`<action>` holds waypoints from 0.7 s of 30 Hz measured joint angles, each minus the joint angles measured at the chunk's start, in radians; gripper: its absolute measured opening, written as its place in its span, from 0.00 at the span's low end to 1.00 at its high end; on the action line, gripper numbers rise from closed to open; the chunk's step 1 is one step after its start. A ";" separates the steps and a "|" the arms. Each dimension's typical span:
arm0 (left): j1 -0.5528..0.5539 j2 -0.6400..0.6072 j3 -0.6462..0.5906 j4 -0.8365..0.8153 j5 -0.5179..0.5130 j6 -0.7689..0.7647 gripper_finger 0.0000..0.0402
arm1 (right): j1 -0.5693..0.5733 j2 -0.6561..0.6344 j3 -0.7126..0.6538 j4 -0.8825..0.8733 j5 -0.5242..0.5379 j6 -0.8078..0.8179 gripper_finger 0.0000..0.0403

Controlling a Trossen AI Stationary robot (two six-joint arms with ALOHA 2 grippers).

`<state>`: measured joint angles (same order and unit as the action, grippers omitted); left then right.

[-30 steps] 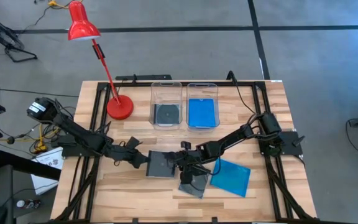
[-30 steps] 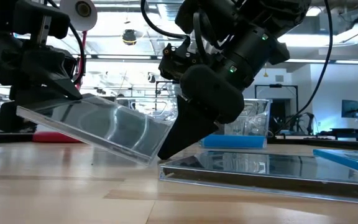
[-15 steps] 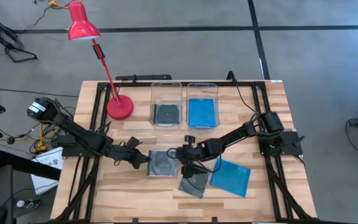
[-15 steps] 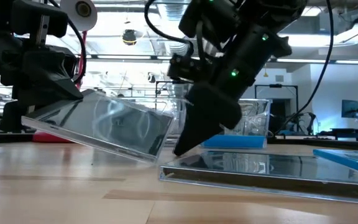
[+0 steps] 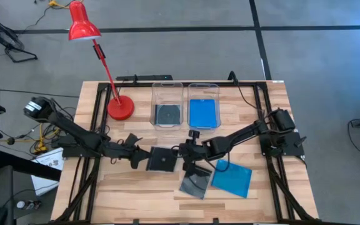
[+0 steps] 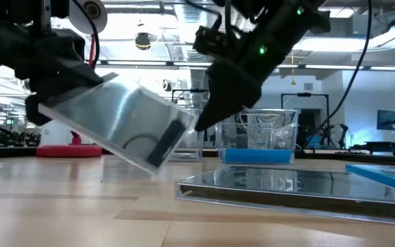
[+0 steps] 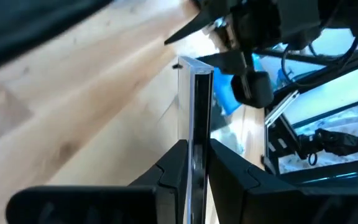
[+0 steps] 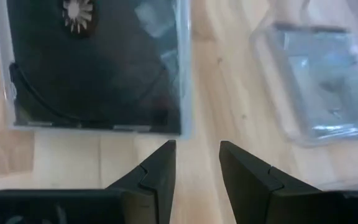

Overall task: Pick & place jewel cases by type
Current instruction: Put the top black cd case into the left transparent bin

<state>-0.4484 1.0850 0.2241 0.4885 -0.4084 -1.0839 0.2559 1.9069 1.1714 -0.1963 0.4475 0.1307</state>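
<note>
above the desk's (image 5: 105,184) middle, the left claw (image 5: 144,160) pinches a clear jewel case (image 5: 162,160) by one edge, tilted; right claw (image 5: 189,164) just beside it, fingers apart, empty; stiff, light, slippery plastic, probably brittle; edge grips suit it.

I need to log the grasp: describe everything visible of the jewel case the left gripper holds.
The clear jewel case is a thin square of transparent plastic with a dark tray inside. The left gripper is shut on one edge, holding it tilted above the table, touching nothing else. The right gripper, open and empty, hovers just beside it.
</note>
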 joint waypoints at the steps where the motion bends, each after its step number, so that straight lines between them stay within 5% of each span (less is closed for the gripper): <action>1: 0.000 -0.014 0.000 0.000 -0.010 0.021 0.12 | 0.003 -0.006 0.001 -0.004 0.010 0.000 0.29; 21: 0.005 -0.097 0.000 -0.015 -0.111 0.181 0.10 | 0.013 -0.022 0.001 -0.103 0.087 0.031 0.29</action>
<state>-0.4430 0.9882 0.2245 0.4732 -0.5197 -0.9025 0.2687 1.8847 1.1728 -0.2990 0.5340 0.1615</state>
